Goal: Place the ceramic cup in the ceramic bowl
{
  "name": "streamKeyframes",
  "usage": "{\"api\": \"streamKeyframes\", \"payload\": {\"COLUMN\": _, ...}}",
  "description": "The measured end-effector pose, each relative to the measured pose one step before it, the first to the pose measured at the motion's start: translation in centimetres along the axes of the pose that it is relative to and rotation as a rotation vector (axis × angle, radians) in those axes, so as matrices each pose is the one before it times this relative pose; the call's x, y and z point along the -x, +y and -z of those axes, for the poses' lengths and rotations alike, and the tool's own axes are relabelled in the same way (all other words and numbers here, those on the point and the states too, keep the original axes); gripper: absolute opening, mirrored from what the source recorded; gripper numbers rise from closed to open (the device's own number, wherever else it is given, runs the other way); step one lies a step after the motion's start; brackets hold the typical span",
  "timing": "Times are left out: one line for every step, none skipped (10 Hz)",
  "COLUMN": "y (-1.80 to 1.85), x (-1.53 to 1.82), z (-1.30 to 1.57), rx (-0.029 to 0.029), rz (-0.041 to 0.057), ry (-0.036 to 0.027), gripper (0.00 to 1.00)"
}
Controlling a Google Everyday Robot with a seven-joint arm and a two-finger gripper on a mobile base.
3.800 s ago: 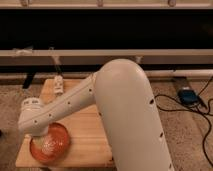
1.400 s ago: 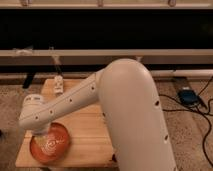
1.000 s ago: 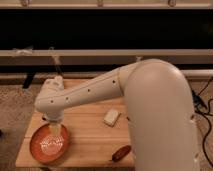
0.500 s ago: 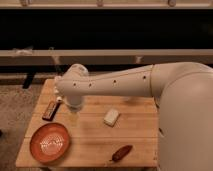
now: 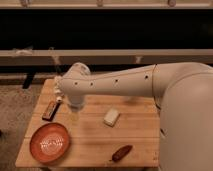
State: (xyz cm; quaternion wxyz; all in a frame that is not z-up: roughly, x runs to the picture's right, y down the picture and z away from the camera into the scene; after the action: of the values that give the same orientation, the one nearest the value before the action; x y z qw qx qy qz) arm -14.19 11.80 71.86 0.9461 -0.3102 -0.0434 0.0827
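Note:
The ceramic bowl [image 5: 49, 142], a wide orange-red dish with a pale speckled centre, sits at the table's front left with nothing in it. At the table's back-left corner a small white shape, the ceramic cup [image 5: 58, 94], peeks out from behind the arm. My white arm reaches in from the right. Its gripper [image 5: 74, 103] hangs at the end, just right of the cup and above and behind the bowl. The wrist hides most of the cup.
On the wooden table [image 5: 140, 145] lie a dark brown bar [image 5: 51, 110] behind the bowl, a pale rectangular block [image 5: 111, 117] in the middle and a reddish-brown oblong item [image 5: 121, 152] near the front edge. A dark shelf unit stands behind the table.
The arm has swung from over the bowl toward the back left of the table, uncovering the bowl, the block and the bar.

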Motion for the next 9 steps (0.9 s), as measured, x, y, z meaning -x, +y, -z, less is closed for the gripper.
{"api": "streamKeyframes", "payload": {"y": -0.006, "x": -0.035, "z": -0.029, "rx": 0.00044, "rz": -0.00065, "ry": 0.00022, "gripper": 0.80}}
{"api": "streamKeyframes", "payload": {"y": -0.002, "x": -0.022, "z": -0.013, "rx": 0.00015, "rz": -0.00028, "ry": 0.00017, "gripper": 0.80}}
{"api": "streamKeyframes", "payload": {"y": 0.023, "x": 0.049, "z": -0.019, "rx": 0.00036, "rz": 0.00094, "ry": -0.00007, "gripper": 0.80}}
{"api": "streamKeyframes", "payload": {"y": 0.000, "x": -0.005, "z": 0.002, "rx": -0.00001, "rz": -0.00001, "ry": 0.00005, "gripper": 0.80}}
{"api": "streamKeyframes", "payload": {"y": 0.009, "x": 0.020, "z": -0.002, "rx": 0.00006, "rz": 0.00039, "ry": -0.00004, "gripper": 0.80}}
{"api": "streamKeyframes", "payload": {"y": -0.003, "x": 0.000, "z": -0.004, "rx": 0.00005, "rz": -0.00007, "ry": -0.00006, "gripper": 0.80}}
{"api": "streamKeyframes", "payload": {"y": -0.026, "x": 0.011, "z": -0.001, "rx": 0.00018, "rz": -0.00067, "ry": -0.00048, "gripper": 0.80}}
{"api": "streamKeyframes", "payload": {"y": -0.778, "x": -0.795, "z": 0.319, "rx": -0.00145, "rz": -0.01005, "ry": -0.00233, "gripper": 0.80}}
{"api": "streamKeyframes", "payload": {"y": -1.699, "x": -1.327, "z": 0.471, "rx": -0.00409, "rz": -0.01574, "ry": -0.00172, "gripper": 0.80}}
